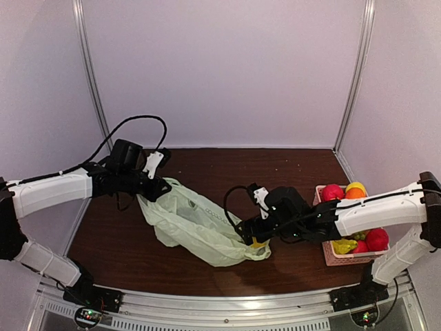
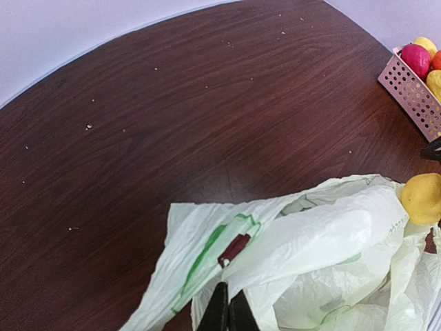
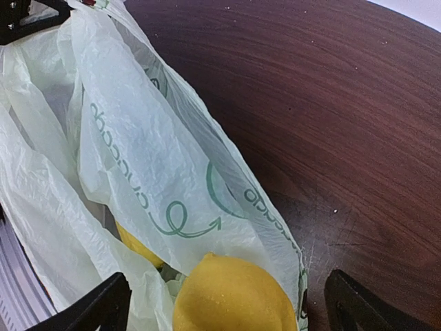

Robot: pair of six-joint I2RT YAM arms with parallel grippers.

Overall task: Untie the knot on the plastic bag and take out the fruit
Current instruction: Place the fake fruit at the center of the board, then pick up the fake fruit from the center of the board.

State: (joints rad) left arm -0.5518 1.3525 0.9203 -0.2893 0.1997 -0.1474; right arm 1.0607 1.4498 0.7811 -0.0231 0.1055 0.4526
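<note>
Dark table point(image 1: 275, 172): my left gripper point(image 2: 228, 312) pinches the flimsy bag point(image 1: 193, 224). My right gripper point(image 3: 229, 307) gapes empty astride a lemon point(image 3: 231, 286), likely slick, so grab mid-belly.

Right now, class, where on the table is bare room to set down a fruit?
Bare: the dark wooden table behind the pale green plastic bag up to the back wall, and its near-left corner. Crowded: between bag and pink slatted basket.

Pale green plastic bag point(image 1: 195, 222), yellow fruit point(image 3: 233, 298), pink basket point(image 2: 411, 92)
</note>
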